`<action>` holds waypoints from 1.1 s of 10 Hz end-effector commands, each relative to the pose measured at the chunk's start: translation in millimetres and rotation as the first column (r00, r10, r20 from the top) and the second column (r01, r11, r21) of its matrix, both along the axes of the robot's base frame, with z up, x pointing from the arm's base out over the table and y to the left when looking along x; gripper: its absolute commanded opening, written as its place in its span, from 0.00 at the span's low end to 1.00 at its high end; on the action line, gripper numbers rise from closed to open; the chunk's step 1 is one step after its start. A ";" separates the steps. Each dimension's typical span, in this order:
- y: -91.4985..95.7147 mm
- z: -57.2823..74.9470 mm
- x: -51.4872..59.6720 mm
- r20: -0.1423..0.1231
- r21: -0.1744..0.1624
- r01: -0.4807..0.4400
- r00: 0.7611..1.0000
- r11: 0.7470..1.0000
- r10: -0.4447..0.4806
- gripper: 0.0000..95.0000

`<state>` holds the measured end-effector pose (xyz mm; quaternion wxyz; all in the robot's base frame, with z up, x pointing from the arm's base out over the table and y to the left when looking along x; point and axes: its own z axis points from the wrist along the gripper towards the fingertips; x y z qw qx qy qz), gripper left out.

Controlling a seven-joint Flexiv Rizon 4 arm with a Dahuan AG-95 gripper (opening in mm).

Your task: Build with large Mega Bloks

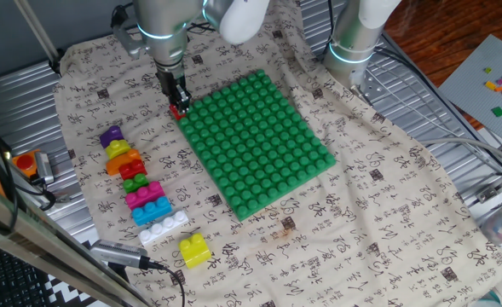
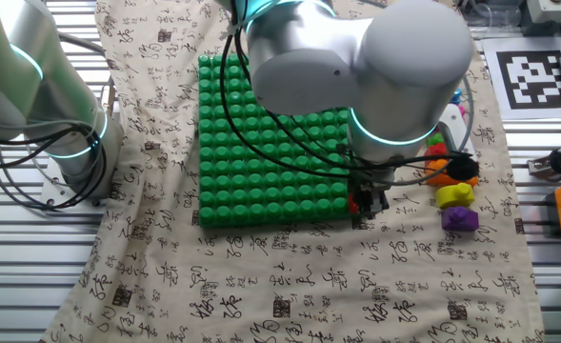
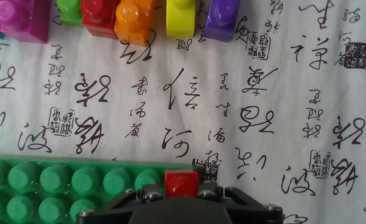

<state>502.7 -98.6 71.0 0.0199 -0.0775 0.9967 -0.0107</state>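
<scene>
A big green baseplate (image 1: pixel 259 145) is lying mid-table on a cloth (image 1: pixel 387 213) with black writing.

bricks (image 1: pixel 140 183): glossy smooth plastic | red brick (image 3: pixel 181 184): plastic, slight sheen | baseplate (image 1: pixel 259 141): green plastic, smooth, soft shine | cloth (image 1: pixel 361 205): matt printed fabric, creased | worktop (image 2: pixel 13 276): ribbed bare metal | pincer (image 3: pixel 183 202): black matt, metal screws | arm (image 2: pixel 356 57): smooth silvery shell, satin
</scene>
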 end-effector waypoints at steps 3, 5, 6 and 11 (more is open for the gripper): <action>0.0 -1.2 0.3 -0.007 -0.007 0.000 1.000 1.000 0.000 0.20; 0.2 -2.7 0.5 -0.008 -0.008 0.002 1.000 1.000 -0.002 0.20; 0.5 -3.1 0.7 -0.006 -0.012 0.006 1.000 1.000 -0.006 0.00; 0.3 -9.9 0.9 0.006 -0.013 0.004 1.000 1.000 -0.004 0.00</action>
